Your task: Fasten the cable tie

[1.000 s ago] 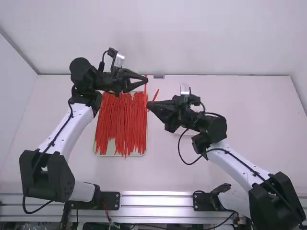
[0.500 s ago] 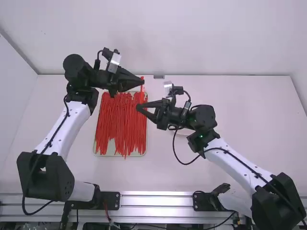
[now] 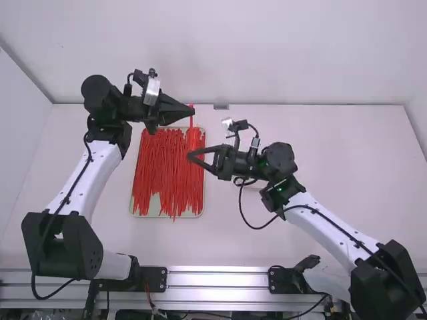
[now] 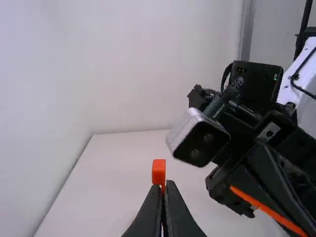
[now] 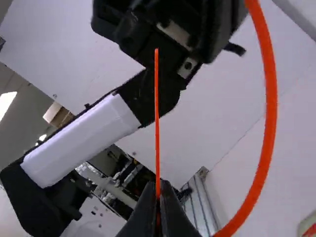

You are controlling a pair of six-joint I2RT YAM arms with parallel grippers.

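both grippers pulled in over the tray since a second ago, one tie strung between them
right gripper [image 3: 192, 155] has slid from just off the tray's [image 3: 199, 212] right edge to above that edge, and left gripper [image 3: 189, 115] has backed a little along the tray's far end. tray holds the spare ties [image 3: 167, 167] with long axes running near to far. left gripper's fingers are pressed together on the cable tie [image 5: 269, 98] just under its head [image 4: 158, 170], held above the tray's far right corner. right gripper's fingers are pinched on the thin tail [image 5: 156, 113], nearer the tray's middle, with the strap bowing round between. tail axis points out towards the left gripper. judgement: the tip needs lining up with the head's slot, and the right arm is better placed to feed it.
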